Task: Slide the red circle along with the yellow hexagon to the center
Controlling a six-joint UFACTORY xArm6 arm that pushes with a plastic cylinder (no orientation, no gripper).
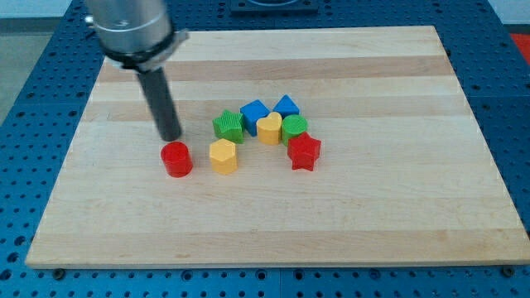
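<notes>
Camera view: wooden surface [373, 215] fills most of the frame, lying on a blue perforated base [25, 99] that shows at the edges. No containers anywhere, all blocks sit straight on the surface.

End effector is a plain dark rod hanging from a grey housing at upper left of the frame; nothing to open or close, holding nothing. My tip [171, 137] is down at the surface, left of centre.

Red circle [176, 159] lies just below my tip and a touch to its right, very near; can't tell if they touch. Yellow hexagon [223, 156] sits just right of the red circle, small gap between them, both in the left-centre part of the frame, slightly below the middle row of the cluster.

Cluster right of the tip, around frame centre: green block [228, 126] with a ribbed top, shape unclear, just above the yellow hexagon. Blue block [254, 112] up and right of it, second blue block [286, 106] further right. Yellow heart [269, 129] between the green block and a green round block [294, 127]. Red star [304, 152] at the cluster's lower right, just below the green round block.

Cluster blocks are packed close, several look to be touching
</notes>
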